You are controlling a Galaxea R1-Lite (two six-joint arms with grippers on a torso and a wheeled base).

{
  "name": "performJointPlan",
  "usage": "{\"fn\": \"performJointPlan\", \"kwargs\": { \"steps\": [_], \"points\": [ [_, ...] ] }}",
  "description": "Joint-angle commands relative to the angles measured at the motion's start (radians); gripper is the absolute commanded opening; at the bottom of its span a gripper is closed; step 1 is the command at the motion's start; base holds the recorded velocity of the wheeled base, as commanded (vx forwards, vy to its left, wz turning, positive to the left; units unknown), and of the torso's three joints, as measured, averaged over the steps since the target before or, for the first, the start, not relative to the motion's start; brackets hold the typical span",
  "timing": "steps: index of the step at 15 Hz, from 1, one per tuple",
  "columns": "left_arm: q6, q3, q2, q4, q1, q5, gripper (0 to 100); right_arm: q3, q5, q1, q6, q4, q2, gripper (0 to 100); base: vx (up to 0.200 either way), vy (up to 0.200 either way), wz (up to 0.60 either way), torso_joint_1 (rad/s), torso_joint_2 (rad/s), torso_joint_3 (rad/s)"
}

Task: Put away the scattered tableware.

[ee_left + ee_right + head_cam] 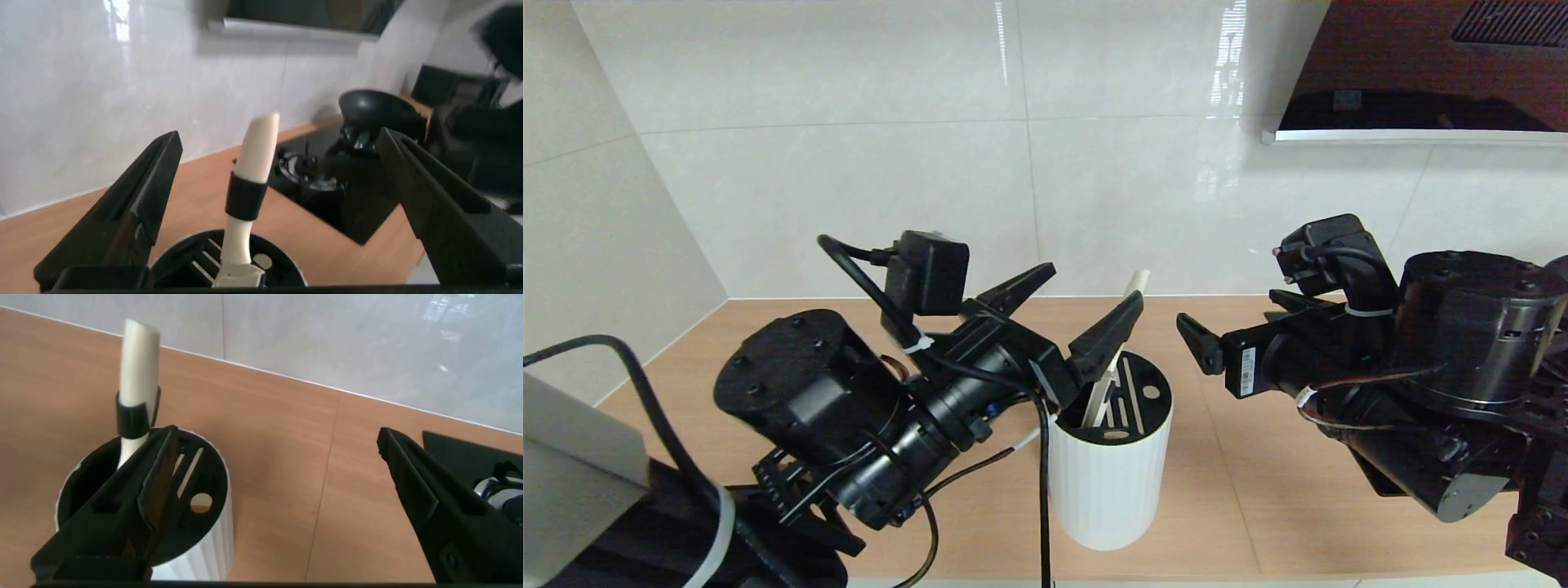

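On the counter, a white holder — one cream-handled utensil inside — left tool, right tool both spread.

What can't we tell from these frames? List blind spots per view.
1. Utensil: its working end sits inside the holder in all views, so its type is unknown.
2. Counter: in the head view, the left arm and right arm cover its near corners.
3. Pan on the stove: blurred in the left wrist view, contents unreadable.

We could read no text, number or sign anywhere. A small white sticker on the right gripper bore print too fine for us to make out.
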Motion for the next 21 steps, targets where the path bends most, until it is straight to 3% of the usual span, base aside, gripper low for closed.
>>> {"fn": "performJointPlan", "kwargs": {
  "steps": [1, 4, 5, 7, 8, 9, 10, 11, 12, 14, 15, 16, 18, 20, 21],
  "points": [
    [0.000, 0.019, -0.068, 0.001, -0.001, 0.001, 100, 0.000, 0.000, 0.001, 0.000, 0.000, 0.001, 100, 0.000, 0.000, 0.00, 0.000, 0.00, 0.000],
    [0.008, 0.013, -0.134, 0.009, 0.001, 0.044, 100, -0.002, 0.000, -0.001, 0.000, -0.002, -0.005, 100, 0.000, 0.000, 0.00, 0.000, 0.00, 0.000],
    [0.022, 0.020, -0.194, 0.056, 0.004, 0.041, 100, -0.002, 0.000, -0.004, 0.000, -0.002, -0.022, 100, 0.000, 0.000, 0.00, 0.000, 0.00, 0.000],
    [0.120, 0.098, -0.375, 0.253, 0.025, 0.041, 100, 0.003, 0.000, -0.035, 0.000, 0.000, -0.080, 100, 0.000, 0.000, 0.00, 0.000, 0.00, 0.000],
    [0.137, 0.117, -0.422, 0.299, 0.033, 0.041, 100, 0.007, 0.000, -0.039, 0.000, 0.000, -0.095, 100, 0.000, 0.000, 0.00, 0.000, 0.00, 0.000],
    [0.167, 0.146, -0.551, 0.454, 0.050, 0.048, 100, 0.020, 0.000, -0.050, -0.002, 0.001, -0.149, 100, 0.000, 0.000, 0.00, 0.000, 0.00, 0.000],
    [0.184, 0.172, -0.715, 0.670, 0.062, 0.070, 100, 0.053, 0.000, -0.069, -0.005, 0.006, -0.204, 100, 0.000, 0.000, 0.00, 0.000, 0.00, 0.000],
    [0.186, 0.171, -0.822, 0.839, 0.063, 0.078, 100, 0.107, -0.002, -0.095, -0.008, 0.006, -0.244, 100, 0.000, 0.000, 0.00, 0.000, 0.00, 0.000],
    [0.184, 0.171, -0.882, 0.931, 0.071, 0.076, 100, 0.150, -0.003, -0.113, -0.011, 0.003, -0.275, 100, 0.000, 0.000, 0.00, 0.000, 0.00, 0.000],
    [0.170, 0.189, -1.057, 1.201, 0.178, 0.073, 100, 0.279, -0.003, -0.210, -0.014, 0.004, -0.436, 100, 0.000, 0.000, 0.00, 0.000, 0.00, 0.000],
    [0.160, 0.194, -1.096, 1.241, 0.200, 0.073, 100, 0.300, -0.003, -0.242, -0.014, 0.007, -0.477, 100, 0.000, 0.000, 0.00, 0.000, 0.00, 0.000],
    [0.131, 0.198, -1.209, 1.325, 0.238, 0.074, 100, 0.360, 0.008, -0.343, -0.014, 0.010, -0.602, 100, 0.000, 0.000, 0.00, 0.000, 0.00, 0.000],
    [0.109, 0.212, -1.356, 1.416, 0.251, 0.091, 100, 0.428, 0.017, -0.432, -0.014, 0.015, -0.746, 100, 0.000, 0.000, 0.00, 0.000, 0.00, 0.000],
    [0.101, 0.246, -1.467, 1.497, 0.323, 0.102, 100, 0.455, 0.017, -0.463, -0.014, 0.072, -0.881, 100, 0.000, 0.000, 0.00, 0.000, 0.00, 0.000],
    [0.088, 0.279, -1.528, 1.535, 0.363, 0.101, 100, 0.457, 0.017, -0.478, -0.014, 0.173, -0.984, 100, 0.000, 0.000, 0.00, 0.000, 0.00, 0.000]
  ]
}}
